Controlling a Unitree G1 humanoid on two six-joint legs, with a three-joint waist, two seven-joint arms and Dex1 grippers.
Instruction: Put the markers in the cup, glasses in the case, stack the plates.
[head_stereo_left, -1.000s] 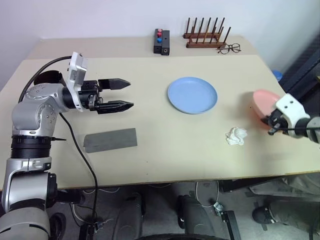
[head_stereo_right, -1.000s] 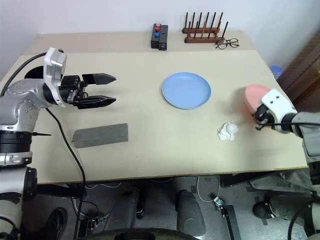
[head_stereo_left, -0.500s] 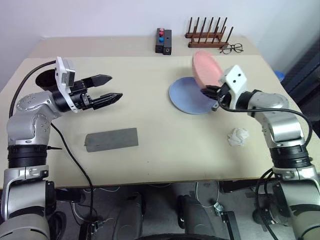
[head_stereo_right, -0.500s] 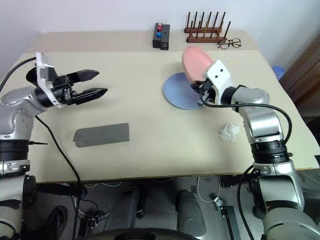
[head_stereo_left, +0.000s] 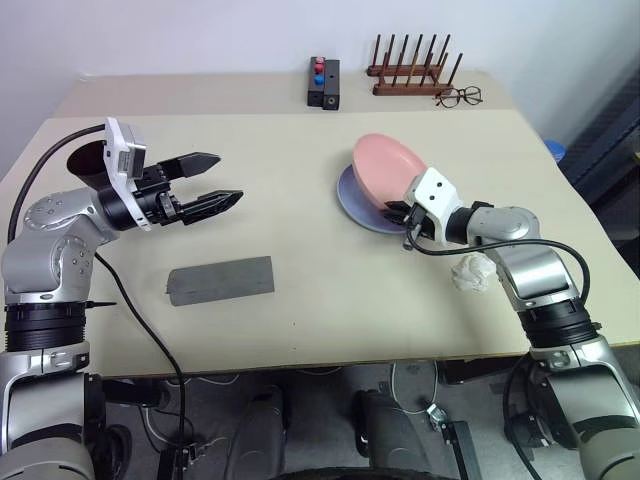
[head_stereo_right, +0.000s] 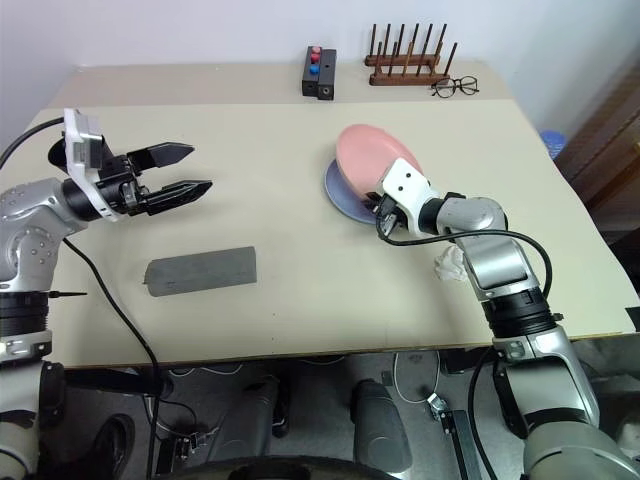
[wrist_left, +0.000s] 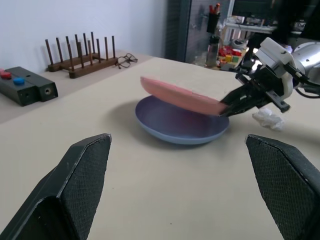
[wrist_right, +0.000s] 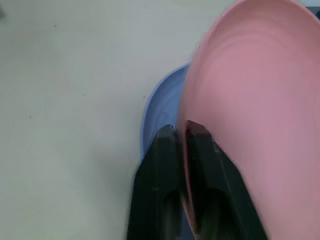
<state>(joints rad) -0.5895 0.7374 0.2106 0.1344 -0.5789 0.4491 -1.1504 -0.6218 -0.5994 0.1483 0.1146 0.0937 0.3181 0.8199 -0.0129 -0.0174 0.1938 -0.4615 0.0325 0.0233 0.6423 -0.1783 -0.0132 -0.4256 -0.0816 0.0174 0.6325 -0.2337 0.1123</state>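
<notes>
Pink plate (head_stereo_left: 390, 166) moved onto blue plate (head_stereo_left: 352, 192) (tilted) | right tool (head_stereo_left: 402, 212) at rim

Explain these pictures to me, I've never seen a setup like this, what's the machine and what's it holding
This is a humanoid robot with two arms, each ending in a gripper of two black fingers. Two pictures come from cameras on its head, looking down over a beige table; the other two come from cameras on its wrists. The right gripper pinches the rim of a round salmon pink plate, tilted over a round light blue plate on the table. The left gripper hangs open over the table, holding nothing. Also there: a flat grey rectangular case, a crumpled white tissue, a dark cup behind the left arm, a black box with red and blue buttons, a wooden peg rack and thin-framed eyeglasses.
</notes>
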